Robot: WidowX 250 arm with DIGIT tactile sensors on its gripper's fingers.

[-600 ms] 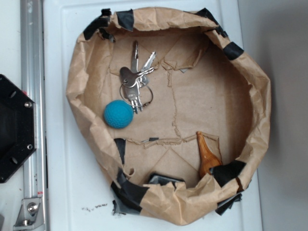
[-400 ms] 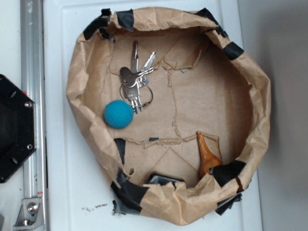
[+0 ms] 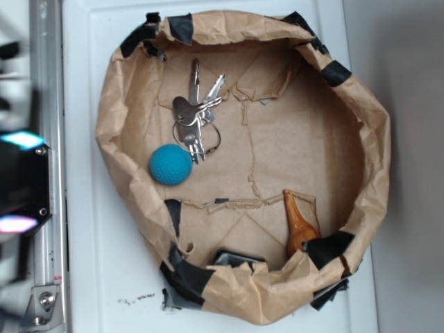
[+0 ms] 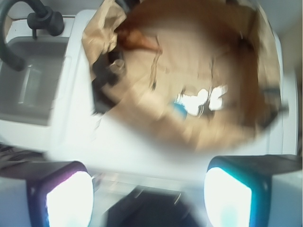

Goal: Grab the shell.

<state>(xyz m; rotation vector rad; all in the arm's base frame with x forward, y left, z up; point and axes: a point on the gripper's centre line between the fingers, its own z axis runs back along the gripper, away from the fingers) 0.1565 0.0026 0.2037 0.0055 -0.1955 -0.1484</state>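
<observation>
In the wrist view, the end effector (image 4: 149,194) sat at the very bottom of the picture, and its two fingers stood wide apart with nothing between them. One finger (image 4: 61,196) glowed pinkish white and the other glowed white and blue. The picture was blurry. Past the fingers lay the white worktop (image 4: 142,151), and past that was the brown paper bowl (image 4: 199,61). The shell (image 4: 137,40) showed only as an orange-brown smear near the top left of the bowl, well apart from the fingers. A bright white blur in the middle of the bowl looked like the keys (image 4: 201,99), with a small blue blur just beside it that was the ball (image 4: 178,109). In the exterior view, the arm (image 3: 17,180) was a dark blur with glowing patches at the left edge, off to the side of the bowl. A metal rail (image 3: 47,104) ran up and down beside it. The bowl's crinkled wall (image 3: 111,118) had black tape (image 3: 182,26) stuck on its rim in many spots. The teal-blue ball (image 3: 171,164) lay on the left side of the bowl floor, touching the silver keys (image 3: 196,118) just above it. The shell (image 3: 298,222) lay at the lower right of the bowl floor, close against the wall, with its thin tip pointing up and its fat end tucked by a piece of tape. It was well apart from the ball and the keys.
</observation>
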